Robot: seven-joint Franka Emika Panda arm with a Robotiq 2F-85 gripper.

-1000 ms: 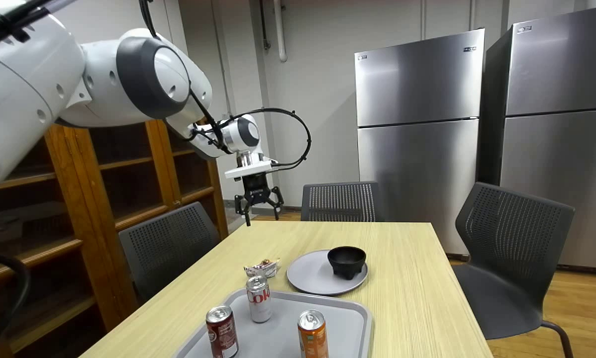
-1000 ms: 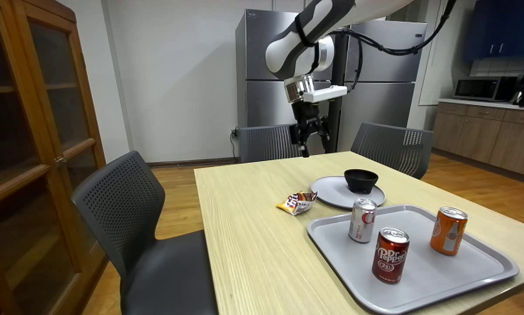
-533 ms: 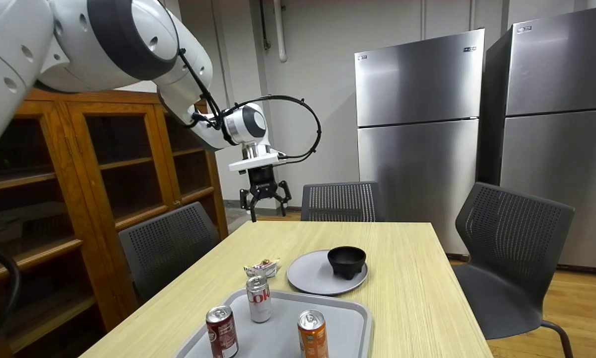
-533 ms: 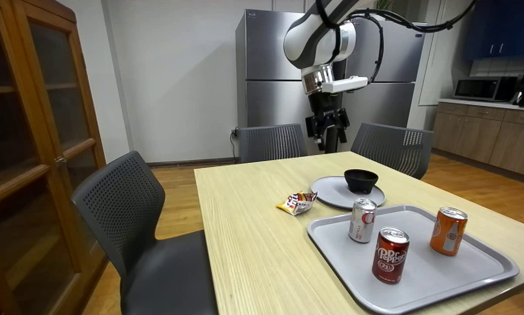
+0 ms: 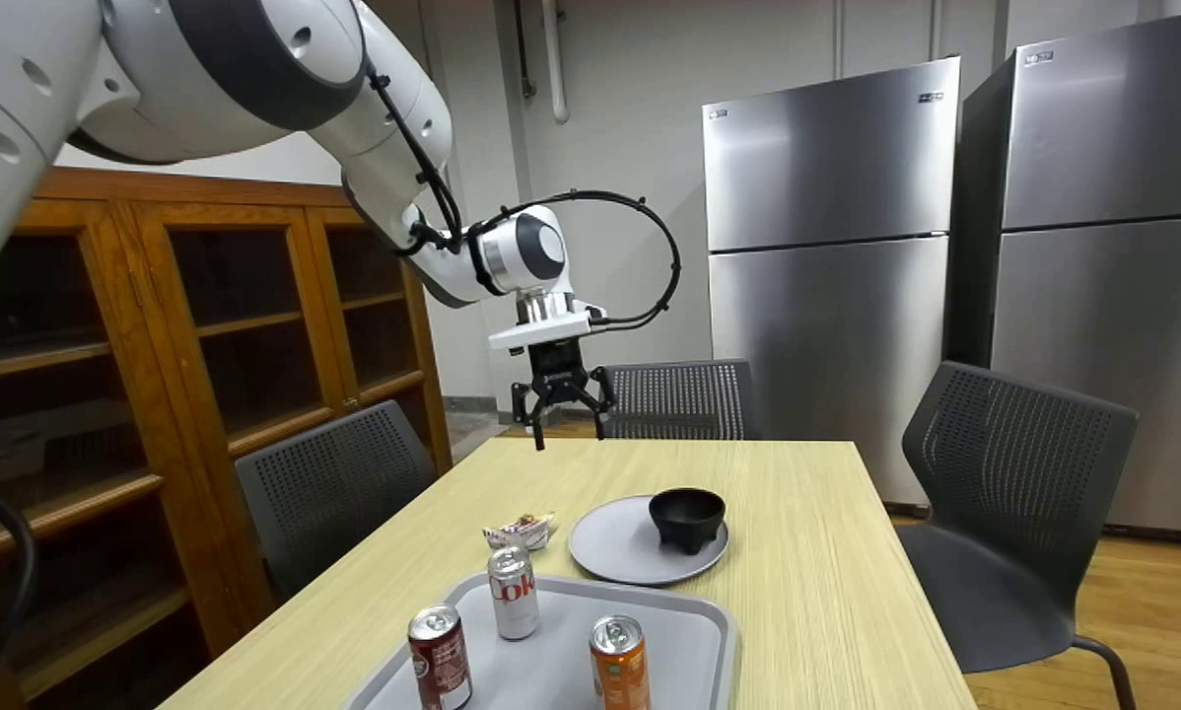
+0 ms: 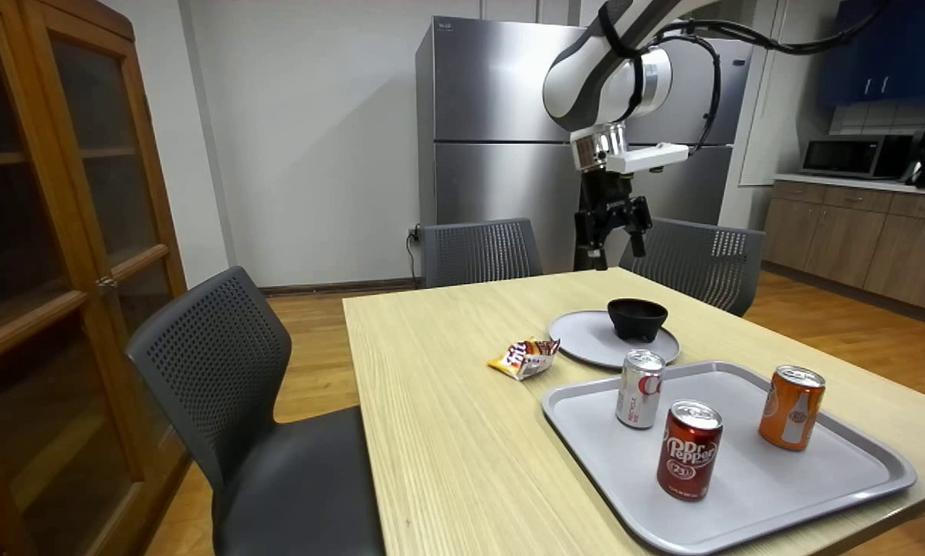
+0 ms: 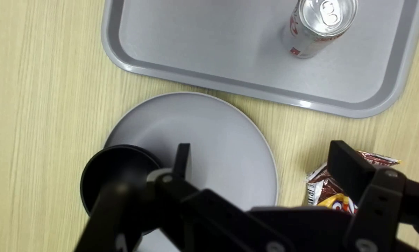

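While one gripper (image 5: 570,440) hangs splayed, one bowl (image 5: 687,517) on one plate (image 5: 615,544), three cans (image 6: 689,452)

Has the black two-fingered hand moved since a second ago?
Yes. In an exterior view, the hand has moved rightward in the picture, now overlapping the grey perforated chair back.

There are three cans (image 6: 690,455), one tray (image 6: 756,498), one plate (image 6: 584,337), one bowl (image 6: 637,318), one snack bag (image 6: 528,359) and one counter (image 6: 432,432). There are also three chairs (image 6: 211,371), two refrigerators (image 5: 832,296), one microwave (image 6: 842,158), one robot arm (image 5: 379,182) and one gripper (image 5: 570,439).
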